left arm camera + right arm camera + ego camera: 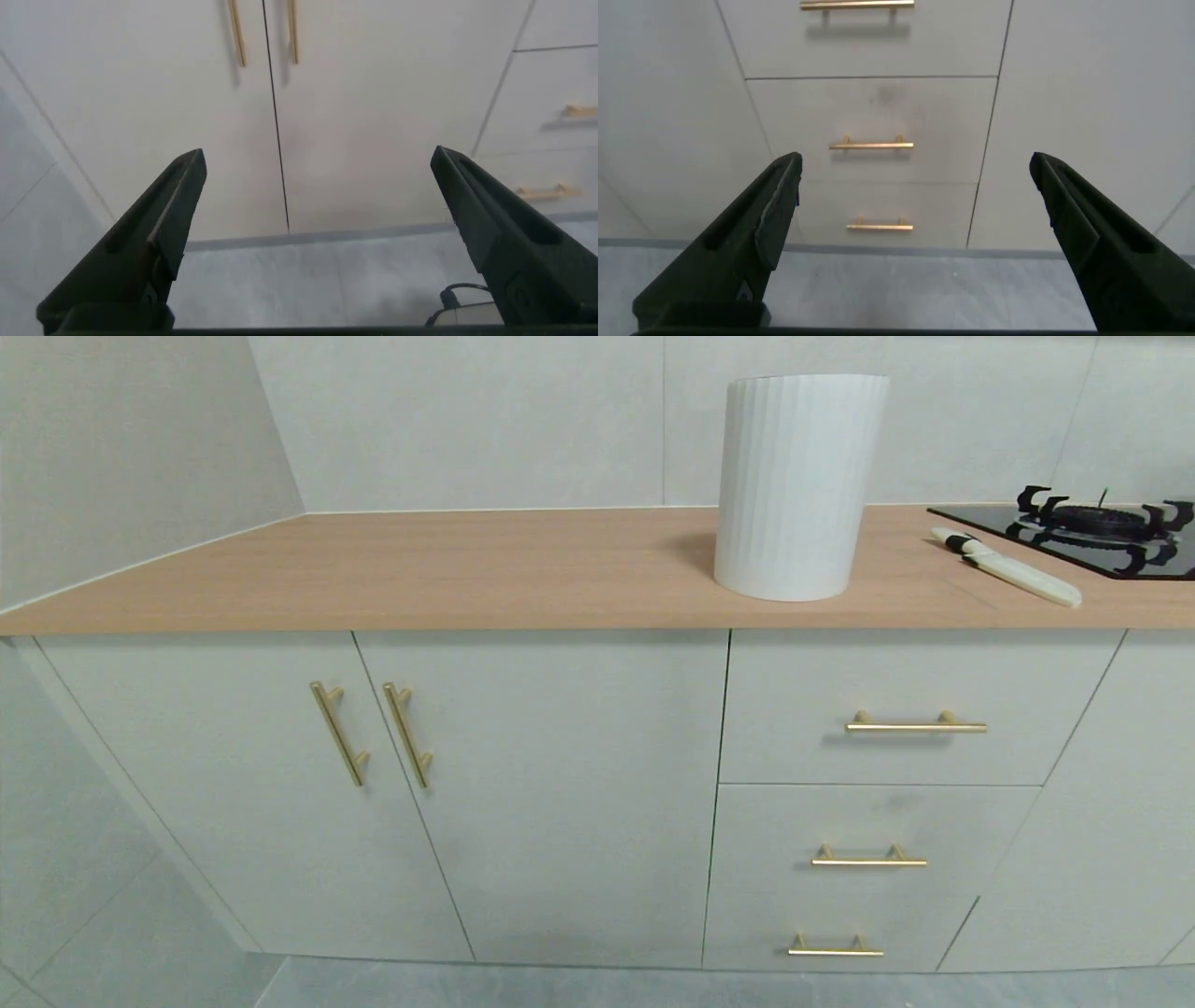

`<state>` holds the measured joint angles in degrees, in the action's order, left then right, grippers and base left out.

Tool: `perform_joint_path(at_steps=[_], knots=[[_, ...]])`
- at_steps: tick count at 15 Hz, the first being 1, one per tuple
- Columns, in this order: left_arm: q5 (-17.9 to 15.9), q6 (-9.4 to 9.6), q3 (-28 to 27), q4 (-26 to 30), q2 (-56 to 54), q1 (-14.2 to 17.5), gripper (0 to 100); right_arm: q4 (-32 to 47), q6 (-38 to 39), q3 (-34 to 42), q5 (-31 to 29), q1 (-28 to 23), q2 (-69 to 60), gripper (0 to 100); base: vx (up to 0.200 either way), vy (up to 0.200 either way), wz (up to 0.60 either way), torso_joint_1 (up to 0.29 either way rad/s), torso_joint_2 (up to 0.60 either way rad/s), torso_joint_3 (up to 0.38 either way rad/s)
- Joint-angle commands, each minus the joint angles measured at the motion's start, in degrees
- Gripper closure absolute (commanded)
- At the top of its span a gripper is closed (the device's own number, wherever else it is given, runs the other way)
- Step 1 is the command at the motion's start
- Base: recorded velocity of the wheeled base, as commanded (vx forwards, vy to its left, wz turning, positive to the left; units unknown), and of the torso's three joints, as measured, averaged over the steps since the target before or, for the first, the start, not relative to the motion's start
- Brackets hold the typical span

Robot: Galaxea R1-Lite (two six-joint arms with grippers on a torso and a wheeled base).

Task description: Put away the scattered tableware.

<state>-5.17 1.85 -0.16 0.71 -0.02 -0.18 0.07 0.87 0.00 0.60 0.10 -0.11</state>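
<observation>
A slim cream-white knife with dark bands at one end [1008,567] is seen lying flat on the light wooden countertop [467,565]. It is toward the counter's right side, just beside the black glass hob with its black burner grate [1102,527]. Its long axis is set on a diagonal: the banded end is nearer the wall and the hob, and the plain end is pointed toward the counter's front edge and to the right. A tall white ribbed cylindrical container [794,485] is stood upright to the knife's left, near it but apart. It is judged the likely place for the knife, though its opening cannot be seen.

The left gripper [318,159] is held low, its two dark fingers spread wide with nothing between them, and is faced toward the pale double cabinet doors [374,112] with upright brass handles. The right gripper [915,161] is likewise spread wide and empty, and is faced toward the stack of pale drawers [878,112] with level brass handles.

The knife is thus placed above both grippers and off to the right. Since the drawers are set beneath the container and the knife, the right arm is judged the nearer one. For a grasp, that gripper would have to be raised over the counter and its fingers turned across the knife's diagonal.
</observation>
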Motion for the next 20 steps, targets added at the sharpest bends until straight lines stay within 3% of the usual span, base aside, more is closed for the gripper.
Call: perform_joint_path(at_steps=[1,12,20], knots=[[0.0,-0.1,0.0,0.0,0.0,0.0,0,0.0,0.0,0.0,0.0,0.0,0.1,0,0.2,0.0,0.0,0.002,0.0,0.002],[0.0,-0.1,0.1,0.0,0.0,0.0,0,0.0,0.0,0.0,0.0,0.0,0.1,0,0.2,0.0,0.0,0.002,0.0,0.002],[0.0,-0.18,0.0,0.0,0.0,0.0,0,0.0,0.0,0.0,0.0,0.0,0.1,0,0.0,0.0,-0.07,0.001,0.0,0.001]])
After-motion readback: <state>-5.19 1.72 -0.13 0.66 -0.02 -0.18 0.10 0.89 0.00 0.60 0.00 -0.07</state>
